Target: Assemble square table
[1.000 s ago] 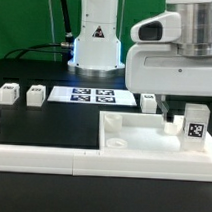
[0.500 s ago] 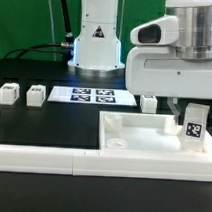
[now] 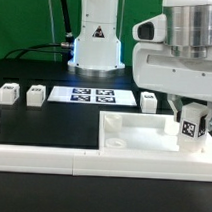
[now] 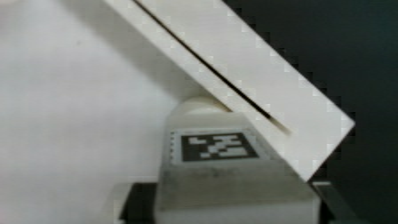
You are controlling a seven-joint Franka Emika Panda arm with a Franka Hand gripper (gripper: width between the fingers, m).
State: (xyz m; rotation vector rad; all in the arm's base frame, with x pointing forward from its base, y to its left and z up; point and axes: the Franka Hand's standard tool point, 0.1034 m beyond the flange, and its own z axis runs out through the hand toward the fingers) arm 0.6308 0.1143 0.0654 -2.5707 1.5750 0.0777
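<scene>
Holding a tilted leg with a black-and-white tag, the gripper is part-closed.

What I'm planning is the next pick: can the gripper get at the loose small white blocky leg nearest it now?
Probably not yet: the gripper is closed on another tagged white leg. Nothing stands over the loose leg.

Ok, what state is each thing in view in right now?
gripper: shut on the held leg
held leg: tilted, clamped between the fingers, over the table slab's corner
table slab: lying flat, no leg fitted
loose legs: lying apart, untouched
</scene>
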